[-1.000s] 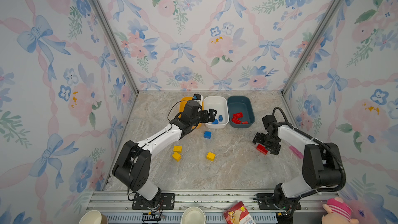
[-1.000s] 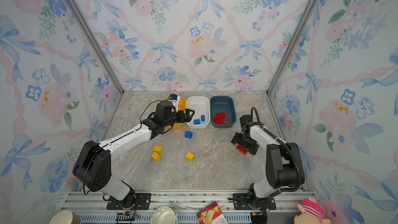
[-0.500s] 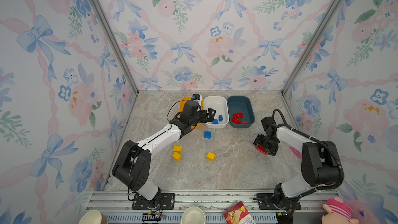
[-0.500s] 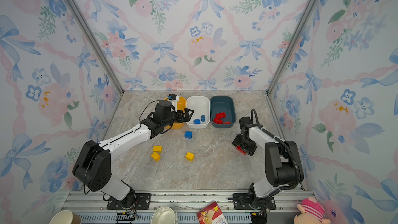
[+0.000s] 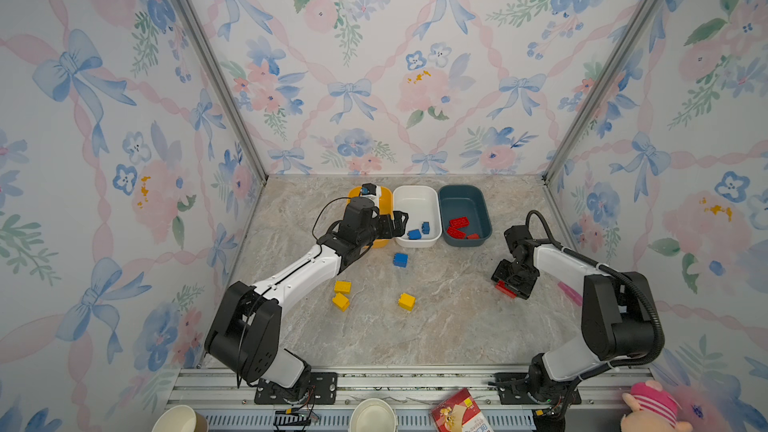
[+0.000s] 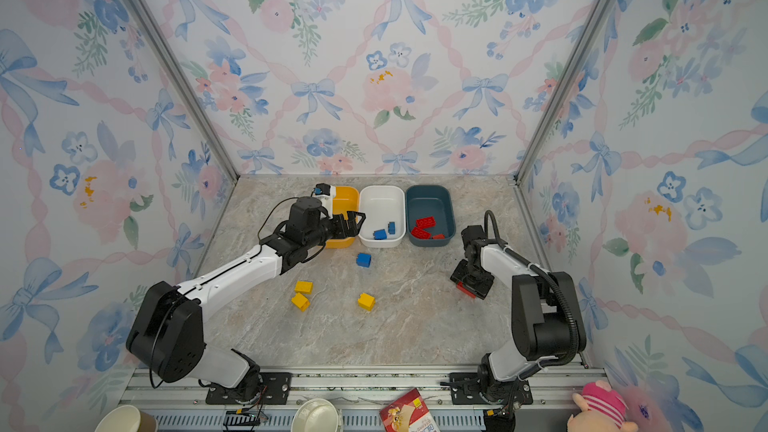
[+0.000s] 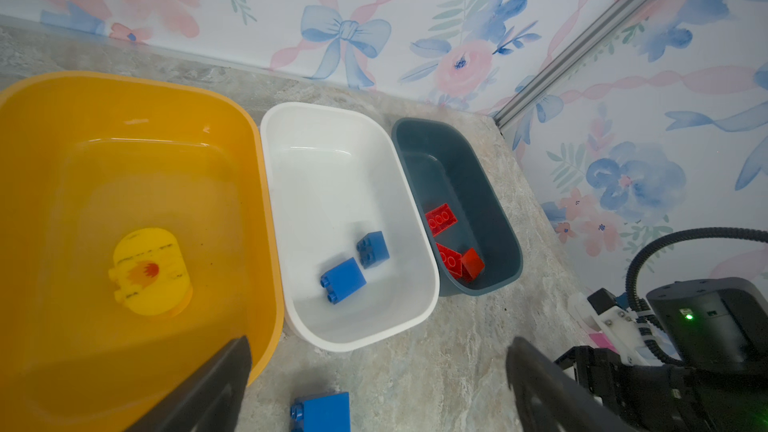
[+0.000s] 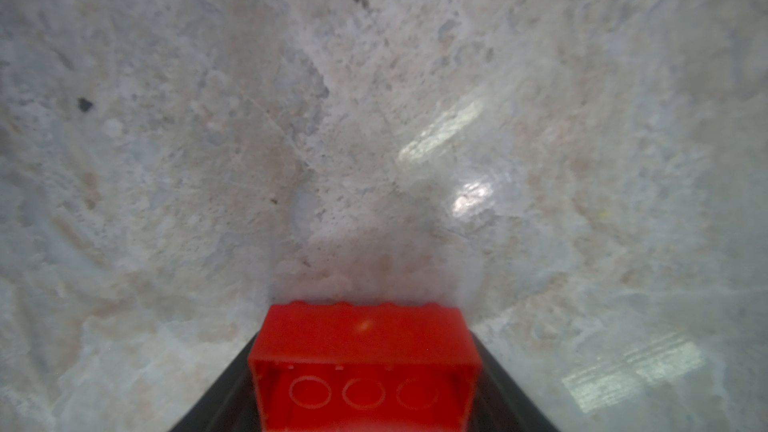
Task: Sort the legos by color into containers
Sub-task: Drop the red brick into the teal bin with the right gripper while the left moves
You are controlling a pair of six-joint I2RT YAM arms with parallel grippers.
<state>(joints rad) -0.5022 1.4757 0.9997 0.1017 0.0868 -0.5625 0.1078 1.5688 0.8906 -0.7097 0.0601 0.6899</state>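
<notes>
Right tool [image 5: 512, 284] has narrowed onto red brick [image 5: 504, 289] since a second ago; left arm hardly shifted.

Both top views: red brick [image 6: 465, 291] sits under right tool [image 6: 471, 286], in front of teal tub [image 5: 465, 205] and off to its right, well apart. Lifted or resting on surface [image 5: 449, 326]: still resting. Left tool [image 5: 397, 224] hangs on the other side of teal tub, past white tub [image 5: 417, 201], jaws wide, empty. Right arm is far nearer the brick.

Left wrist: left tool [image 7: 379, 340] wide, nothing held. Teal tub [image 7: 457, 160] has red bricks [image 7: 440, 218] at its near end, back half bare.

Right wrist: red brick [image 8: 363, 338] fills the gap, fingers [image 8: 216, 401] tight on both short ends, so the long axis runs across the jaws, hollow underside to camera.

Judgement: the carry goes back and inward to teal tub. An end-to-end hold may pivot. The bare back half looks like the safest drop spot.
</notes>
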